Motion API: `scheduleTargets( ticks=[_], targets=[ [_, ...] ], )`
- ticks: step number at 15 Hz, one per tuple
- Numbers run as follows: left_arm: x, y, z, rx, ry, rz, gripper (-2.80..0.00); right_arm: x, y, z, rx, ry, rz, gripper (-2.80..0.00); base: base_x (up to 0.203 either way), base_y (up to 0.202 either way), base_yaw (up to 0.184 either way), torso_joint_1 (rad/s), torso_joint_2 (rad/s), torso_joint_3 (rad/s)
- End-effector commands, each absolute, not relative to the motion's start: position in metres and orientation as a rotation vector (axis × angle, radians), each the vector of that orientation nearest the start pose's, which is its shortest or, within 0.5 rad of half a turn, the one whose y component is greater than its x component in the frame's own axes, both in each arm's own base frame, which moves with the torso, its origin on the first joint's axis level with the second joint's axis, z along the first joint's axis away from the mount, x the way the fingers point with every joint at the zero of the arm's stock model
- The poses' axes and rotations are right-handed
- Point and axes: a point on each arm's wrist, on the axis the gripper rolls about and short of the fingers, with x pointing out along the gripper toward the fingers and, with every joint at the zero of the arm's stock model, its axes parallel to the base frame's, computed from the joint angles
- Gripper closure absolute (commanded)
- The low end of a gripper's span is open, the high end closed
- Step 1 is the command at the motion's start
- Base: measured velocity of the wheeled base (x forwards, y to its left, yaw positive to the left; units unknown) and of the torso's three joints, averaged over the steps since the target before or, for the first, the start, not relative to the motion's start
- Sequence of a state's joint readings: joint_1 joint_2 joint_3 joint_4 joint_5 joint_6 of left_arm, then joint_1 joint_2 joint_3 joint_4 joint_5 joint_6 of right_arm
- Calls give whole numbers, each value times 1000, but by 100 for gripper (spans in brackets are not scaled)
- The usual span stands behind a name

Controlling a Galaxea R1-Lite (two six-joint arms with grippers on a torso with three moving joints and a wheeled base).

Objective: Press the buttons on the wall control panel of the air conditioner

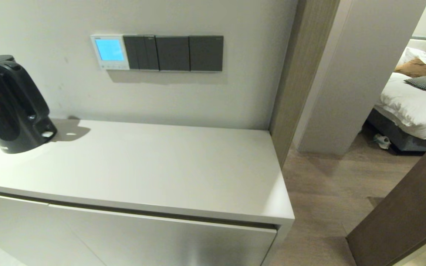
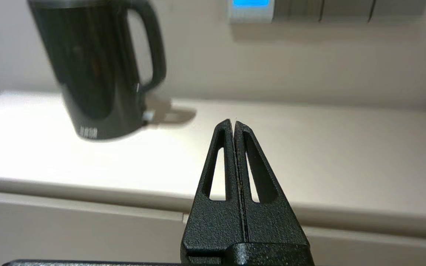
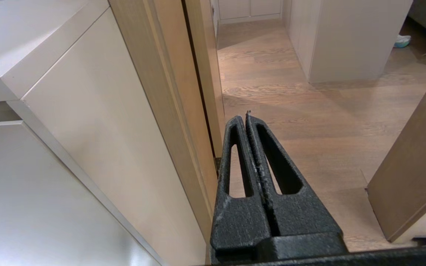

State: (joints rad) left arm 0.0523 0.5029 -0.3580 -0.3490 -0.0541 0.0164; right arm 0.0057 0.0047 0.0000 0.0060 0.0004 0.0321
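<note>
The air conditioner's wall control panel (image 1: 110, 52) is a small white square with a glowing blue screen, on the wall above the cabinet at the left end of a row of dark plates. Its buttons (image 1: 112, 67) are a row of tiny keys under the screen. The panel's lower part also shows in the left wrist view (image 2: 250, 11). My left gripper (image 2: 233, 122) is shut and empty, low in front of the cabinet's front edge, far from the panel. My right gripper (image 3: 244, 117) is shut and empty, down beside the cabinet's right end over the wooden floor. Neither gripper shows in the head view.
A black electric kettle (image 1: 7, 103) stands on the white cabinet top (image 1: 154, 166) at the left, below and left of the panel. Three dark grey switch plates (image 1: 174, 53) sit right of the panel. A wooden door frame (image 1: 301, 74) and an open door (image 1: 409, 214) are on the right.
</note>
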Motion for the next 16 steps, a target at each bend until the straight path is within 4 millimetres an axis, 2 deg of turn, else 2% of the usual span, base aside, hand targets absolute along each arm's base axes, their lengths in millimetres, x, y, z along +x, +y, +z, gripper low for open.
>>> scheduleTargets(
  ticks=[1,4,8,14,16],
  targets=[
    [6,-1,192,27,-204,11,0,-22,0,75,32,14,7,0,0,0,0,0,0,0],
    [1,-1,164,22,-114,10,0,-22,0,75,32,14,7,0,0,0,0,0,0,0],
    [-4,-1,136,24,-86,6,0,-22,0,75,32,14,7,0,0,0,0,0,0,0],
    [-1,-1,102,21,16,0,0,-22,0,75,32,14,6,0,0,0,0,0,0,0],
    [-4,-1,101,25,-9,-11,0,-22,0,75,32,14,7,0,0,0,0,0,0,0]
  ],
)
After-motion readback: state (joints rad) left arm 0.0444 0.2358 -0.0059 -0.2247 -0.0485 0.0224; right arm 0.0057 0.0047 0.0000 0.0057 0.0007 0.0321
